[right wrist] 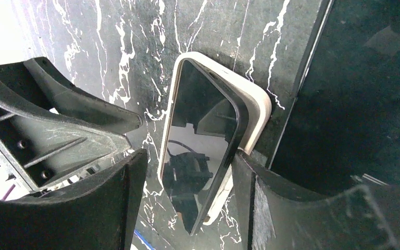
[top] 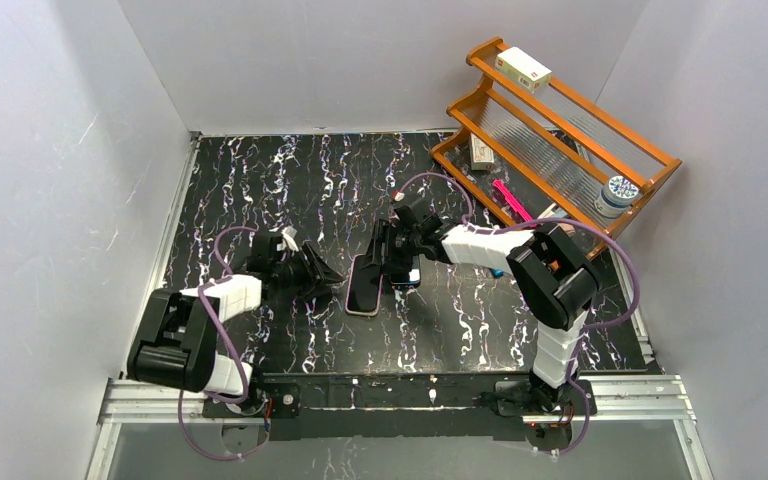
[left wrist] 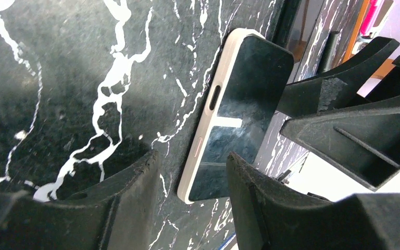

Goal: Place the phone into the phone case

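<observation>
White walls close round a black, white-veined worktop [top: 260,180]. From above, the phone case [top: 361,312] lies flat on it with the phone [top: 365,285] laid in it, screen up; a wooden rack [top: 560,110] stands well apart from the case, beyond it and to its right; the left hand [top: 325,272] sits just left of the case and the right hand [top: 392,262] just right of it.

From the left wrist, the left hand [left wrist: 191,161] has its fingers [left wrist: 130,208] spread apart, holding nothing, with the case's near end between them; the case's pale side wall [left wrist: 208,120] shows its button cut-out, and the right hand's black frame hangs just past the case.

From the right wrist, the right hand [right wrist: 190,156] is likewise spread and empty, straddling the case; whether one finger [right wrist: 250,182] touches the case wall I cannot tell. The phone [right wrist: 203,140] looks only half seated: its long edge toward that finger seems to ride above the cream wall [right wrist: 258,112], while the other edge looks sunk.

To seat it well, I judge it best to steady the case from the left and press down along the raised edge, working corner to corner rather than in the middle of the glass.

The phone's long axis runs with the case's, near to far across the worktop, its far end leaning slightly toward the rack.
</observation>
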`<state>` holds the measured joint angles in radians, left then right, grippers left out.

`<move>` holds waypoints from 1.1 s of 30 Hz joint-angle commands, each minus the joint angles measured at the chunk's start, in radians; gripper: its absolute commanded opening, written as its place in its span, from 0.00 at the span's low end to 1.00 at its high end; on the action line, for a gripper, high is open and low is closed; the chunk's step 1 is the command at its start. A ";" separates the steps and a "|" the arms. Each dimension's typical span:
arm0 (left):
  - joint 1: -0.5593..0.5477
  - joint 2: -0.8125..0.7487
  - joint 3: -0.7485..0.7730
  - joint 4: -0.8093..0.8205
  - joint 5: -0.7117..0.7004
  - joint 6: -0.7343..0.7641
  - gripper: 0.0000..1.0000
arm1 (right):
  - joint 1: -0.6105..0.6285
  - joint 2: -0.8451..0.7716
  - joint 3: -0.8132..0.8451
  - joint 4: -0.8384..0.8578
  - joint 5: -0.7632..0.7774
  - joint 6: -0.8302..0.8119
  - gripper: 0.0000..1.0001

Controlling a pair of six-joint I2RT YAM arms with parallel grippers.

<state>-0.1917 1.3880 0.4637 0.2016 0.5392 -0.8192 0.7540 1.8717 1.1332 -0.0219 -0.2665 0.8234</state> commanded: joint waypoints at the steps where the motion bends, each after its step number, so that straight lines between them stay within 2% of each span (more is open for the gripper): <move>1: 0.002 0.045 0.069 0.003 0.059 0.046 0.48 | -0.004 -0.051 0.043 -0.050 0.028 -0.006 0.68; 5: -0.004 0.085 0.084 0.005 0.054 0.045 0.48 | -0.004 -0.047 0.061 -0.078 0.030 0.000 0.73; 10: -0.019 0.119 0.081 0.017 0.058 0.034 0.48 | -0.004 -0.075 0.072 -0.130 0.040 0.003 0.67; 17: -0.080 0.135 0.060 0.063 0.040 -0.012 0.48 | 0.019 -0.066 0.015 -0.070 0.033 0.062 0.68; 25: -0.141 0.065 0.010 0.066 -0.018 -0.067 0.40 | 0.039 -0.026 0.005 -0.076 0.065 0.065 0.74; 33: -0.218 -0.034 -0.052 0.107 -0.093 -0.187 0.33 | 0.039 -0.019 0.006 -0.078 0.086 0.055 0.74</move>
<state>-0.3794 1.4399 0.4496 0.3046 0.4801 -0.9371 0.7868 1.8393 1.1469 -0.1184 -0.2096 0.8860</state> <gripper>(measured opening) 0.343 0.739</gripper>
